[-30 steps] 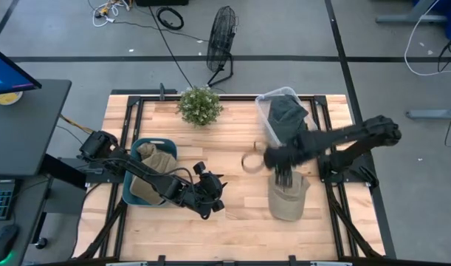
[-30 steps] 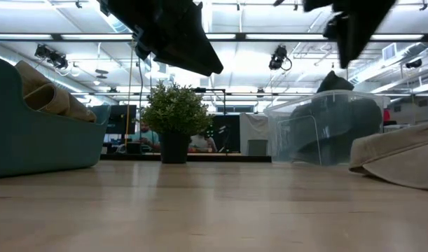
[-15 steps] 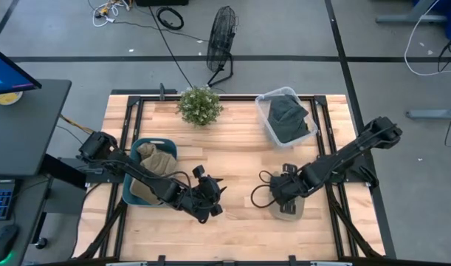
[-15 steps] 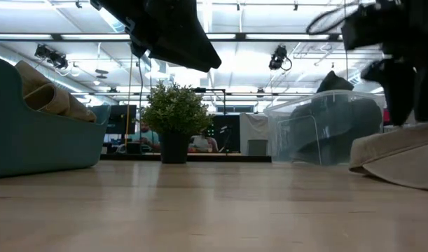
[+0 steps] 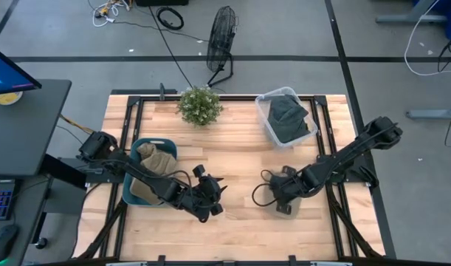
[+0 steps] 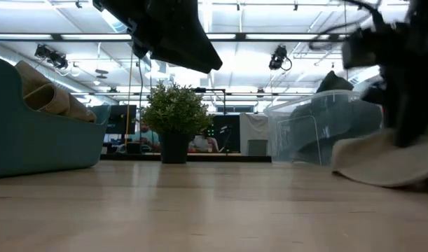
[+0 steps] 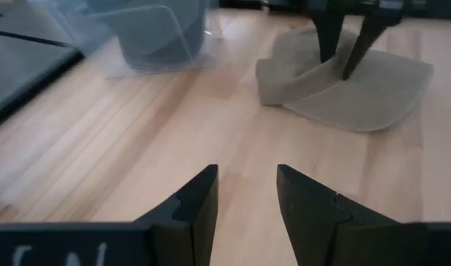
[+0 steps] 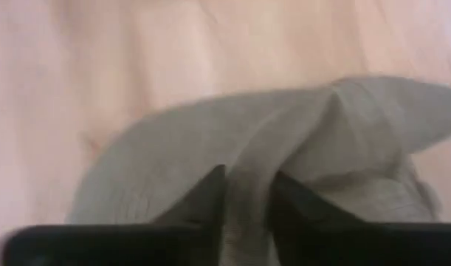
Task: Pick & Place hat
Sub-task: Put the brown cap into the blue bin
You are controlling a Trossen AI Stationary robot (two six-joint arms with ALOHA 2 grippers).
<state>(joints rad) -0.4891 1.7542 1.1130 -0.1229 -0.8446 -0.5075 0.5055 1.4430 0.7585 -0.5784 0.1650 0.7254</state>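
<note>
The beige hat (image 7: 350, 85) lies flat on the wooden table toward its right near part; in the high view only a bit of the hat (image 5: 286, 210) shows beneath my right gripper (image 5: 283, 198). That gripper (image 7: 345, 65) stands over the hat, closing on a raised fold of it. My left gripper (image 7: 246, 193) is open and empty. It hovers above the table's middle near part (image 5: 212, 195), pointing toward the hat. In the low view the hat (image 6: 378, 159) rests on the table under the blurred right gripper (image 6: 410, 98). My right gripper is closing on a raised fold (image 8: 247, 174) of the hat's cloth between its two fingers (image 7: 327, 41), coming from above and pointing down. The cloth bunches up into a ridge at the fingers. The rest of the hat, with its brim (image 7: 373, 111), lies on the table.
A teal basket (image 5: 133, 193) with another beige hat (image 5: 156, 161) stands at the table's left. A clear bin (image 5: 263, 103) holding a dark hat (image 5: 288, 117) sits at the far right, and a potted plant (image 5: 200, 105) at the far middle. Bare wood lies between the grippers.
My right gripper has moved a little toward the near edge and come down onto the hat, closing on its cloth. The hat has bunched up under the fingers, and in the low view its edge has shifted a little toward the table's middle.
</note>
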